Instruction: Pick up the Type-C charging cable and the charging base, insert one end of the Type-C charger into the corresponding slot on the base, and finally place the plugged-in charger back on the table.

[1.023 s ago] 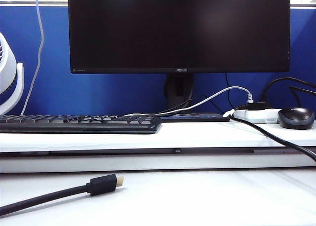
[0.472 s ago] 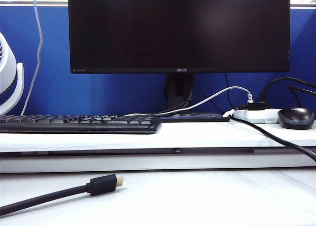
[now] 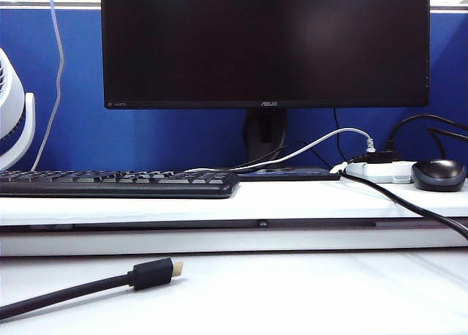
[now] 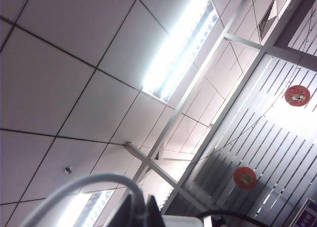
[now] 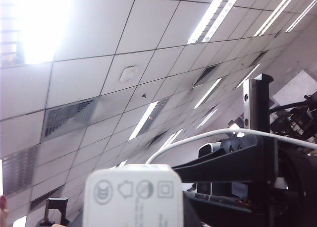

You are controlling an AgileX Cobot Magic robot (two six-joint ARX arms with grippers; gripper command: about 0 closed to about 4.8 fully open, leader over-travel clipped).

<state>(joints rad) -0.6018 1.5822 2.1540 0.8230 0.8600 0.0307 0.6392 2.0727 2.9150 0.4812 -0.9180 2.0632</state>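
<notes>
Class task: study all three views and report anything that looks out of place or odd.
Both wrist cameras face the ceiling, not the table. The right pincer holds the charging base; the left pincer is shut on the Type-C charging cable. A loose black cable lies on the desk, unplugged.

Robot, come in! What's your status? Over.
Status: left gripper shut on Type-C charging cable, pointing at ceiling. Then right gripper holds charging base, lifted too. Nothing in the way seen.

monitor (image 3: 265,42), keyboard (image 3: 117,183), mouse (image 3: 438,175), black cable (image 3: 73,289)
</notes>
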